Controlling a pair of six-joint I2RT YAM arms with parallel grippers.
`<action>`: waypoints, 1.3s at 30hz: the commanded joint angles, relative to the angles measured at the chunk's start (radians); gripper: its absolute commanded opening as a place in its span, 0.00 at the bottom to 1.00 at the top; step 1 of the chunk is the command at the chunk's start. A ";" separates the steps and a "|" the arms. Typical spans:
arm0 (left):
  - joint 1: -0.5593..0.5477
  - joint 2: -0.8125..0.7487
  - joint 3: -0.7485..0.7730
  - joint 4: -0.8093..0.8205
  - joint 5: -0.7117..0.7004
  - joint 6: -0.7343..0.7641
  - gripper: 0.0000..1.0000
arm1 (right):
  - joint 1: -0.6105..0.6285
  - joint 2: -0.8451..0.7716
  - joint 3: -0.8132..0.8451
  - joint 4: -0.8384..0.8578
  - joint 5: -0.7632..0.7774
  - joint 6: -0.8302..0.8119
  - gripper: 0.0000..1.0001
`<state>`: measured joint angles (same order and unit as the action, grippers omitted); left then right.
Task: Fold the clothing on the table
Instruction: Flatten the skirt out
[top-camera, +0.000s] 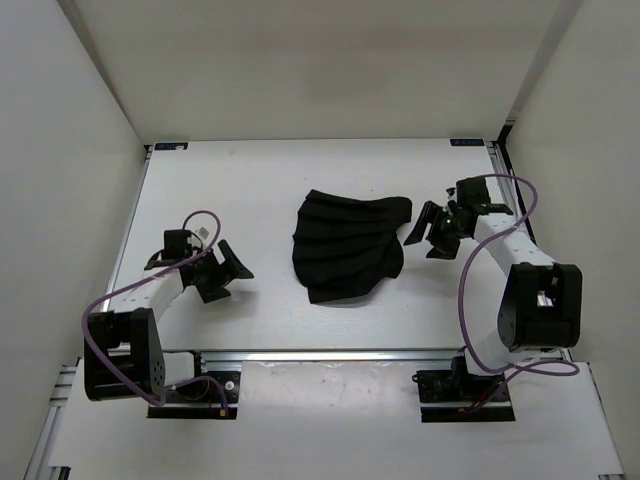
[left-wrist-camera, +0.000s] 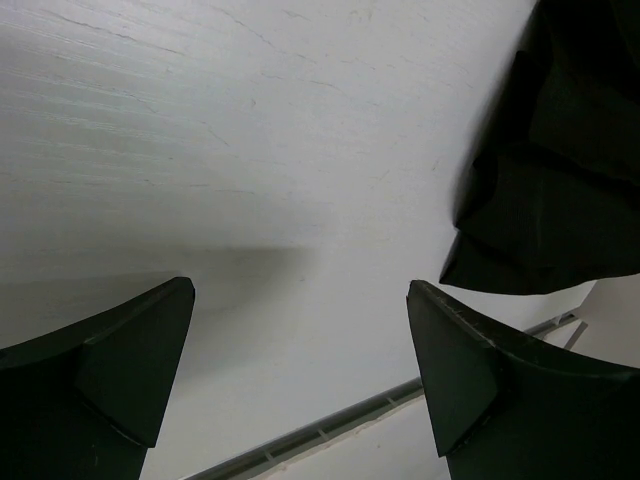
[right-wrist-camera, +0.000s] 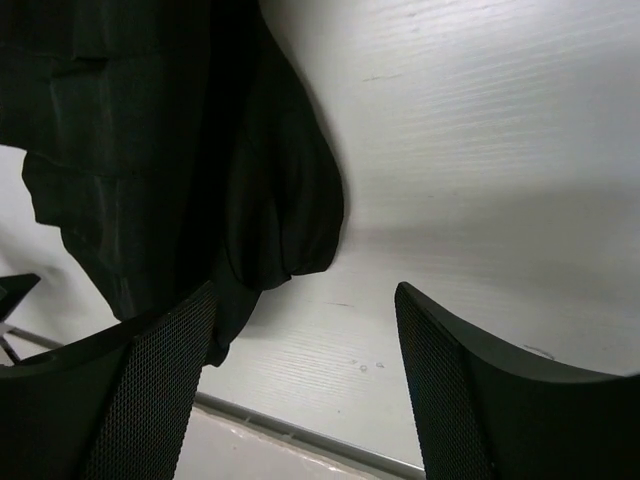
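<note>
Top view: black skirt (top-camera: 348, 243) lies flat on the white table (top-camera: 250, 180), just right of frame centre. Its outline is uneven, with pleat ridges running across it and a rounded lobe at its lower right.

Left gripper (top-camera: 228, 272) sits left of centre, well apart from the skirt's left edge, with bare tabletop between them. Its fingers are spread wide and nothing is between them. In the left wrist view there is only white surface in the gap, and the skirt's corner hangs in the upper right of that frame, clear of both fingers.

Right gripper (top-camera: 432, 232) is just beside the skirt's right edge, with little room left there. Its fingers are parted and grasping nothing. In the right wrist view the mesh-faced finger (right-wrist-camera: 150, 380) at lower left overlaps the skirt's hem in the frame; I cannot tell whether they touch. The gap itself shows bare table.

Open room:
- a broad bare band runs across the upper part of the table
- a narrower strip runs below the skirt down to the aluminium rail (top-camera: 330, 353)
- the walls close in at the left, right and top of frame
</note>
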<state>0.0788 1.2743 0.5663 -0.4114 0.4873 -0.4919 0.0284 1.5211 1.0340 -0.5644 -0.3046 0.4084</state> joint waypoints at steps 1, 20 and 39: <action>-0.025 0.013 0.055 0.028 0.046 0.035 0.98 | 0.015 0.014 0.043 0.021 -0.040 0.003 0.77; -0.421 0.542 0.455 0.317 -0.090 -0.128 0.61 | -0.119 -0.185 -0.012 -0.049 -0.028 -0.019 0.77; -0.243 0.461 1.018 0.315 0.393 -0.309 0.00 | -0.130 -0.225 -0.134 0.072 -0.074 0.070 0.74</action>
<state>-0.3084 1.9312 1.4506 -0.1310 0.7025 -0.7425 -0.1196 1.2606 0.9131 -0.5552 -0.3485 0.4511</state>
